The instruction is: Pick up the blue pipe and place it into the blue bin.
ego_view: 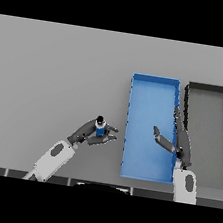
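Left hand [91,134] curls round the upright pipe [100,127] beside the bin [156,83], ready to carry it; right hand [180,141] hangs open over the bin

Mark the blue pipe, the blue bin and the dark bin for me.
blue pipe [100,127]: head view, on its blue body.
blue bin [147,124]: head view, bare floor.
dark bin [206,133]: head view, bare floor.

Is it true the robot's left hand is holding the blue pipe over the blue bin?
Not quite. In the head view the left hand does hold the blue pipe, but over the grey table, left of the blue bin, not over it.
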Robot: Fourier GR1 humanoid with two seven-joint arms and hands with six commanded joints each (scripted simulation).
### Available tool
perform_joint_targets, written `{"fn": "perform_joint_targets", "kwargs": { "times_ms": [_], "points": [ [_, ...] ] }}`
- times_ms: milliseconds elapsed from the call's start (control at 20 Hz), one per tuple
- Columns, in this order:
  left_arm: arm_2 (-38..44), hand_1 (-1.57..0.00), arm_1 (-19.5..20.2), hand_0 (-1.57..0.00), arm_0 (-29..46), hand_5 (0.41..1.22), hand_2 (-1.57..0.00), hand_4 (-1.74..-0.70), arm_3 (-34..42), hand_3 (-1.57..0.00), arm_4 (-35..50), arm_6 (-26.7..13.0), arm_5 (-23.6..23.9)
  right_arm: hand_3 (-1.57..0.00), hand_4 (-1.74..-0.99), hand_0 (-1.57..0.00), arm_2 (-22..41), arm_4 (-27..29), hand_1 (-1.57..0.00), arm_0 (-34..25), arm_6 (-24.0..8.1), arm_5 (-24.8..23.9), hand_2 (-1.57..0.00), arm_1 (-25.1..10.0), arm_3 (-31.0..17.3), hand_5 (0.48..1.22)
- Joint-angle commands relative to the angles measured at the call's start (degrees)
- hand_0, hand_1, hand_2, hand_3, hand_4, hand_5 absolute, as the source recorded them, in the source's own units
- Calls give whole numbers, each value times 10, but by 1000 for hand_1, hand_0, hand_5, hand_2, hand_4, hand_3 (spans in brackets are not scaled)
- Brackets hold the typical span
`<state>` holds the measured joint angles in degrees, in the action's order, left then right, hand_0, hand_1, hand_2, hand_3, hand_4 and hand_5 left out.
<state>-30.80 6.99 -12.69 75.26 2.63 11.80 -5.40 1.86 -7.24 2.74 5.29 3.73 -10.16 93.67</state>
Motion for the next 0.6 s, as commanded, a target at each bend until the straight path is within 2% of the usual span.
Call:
{"fn": "perform_joint_targets", "kwargs": {
  "times_ms": [0,150,350,550],
  "points": [
    [1,-1483,1,-1467,2,1188,-1495,-1478,12,-1492,-2,7,-1,1,-1219,1,0,7,1,5,8,5,1,0,7,628],
    [7,-1526,-12,-1518,-7,1204,-1532,-1469,51,-1531,3,1,1,1,-1226,1,4,-3,1,-2,2,1,1,5,-5,636],
    [9,-1553,-20,-1549,-27,1214,-1555,-1466,99,-1554,13,-35,-14,1,-1194,1,0,-11,1,-4,-2,-5,1,-4,-3,642],
    [4,-1563,-28,-1562,-40,1218,-1564,-1467,126,-1564,9,-65,-27,1,-1161,1,1,-16,1,5,8,-6,1,-7,2,644]
  ]
}}
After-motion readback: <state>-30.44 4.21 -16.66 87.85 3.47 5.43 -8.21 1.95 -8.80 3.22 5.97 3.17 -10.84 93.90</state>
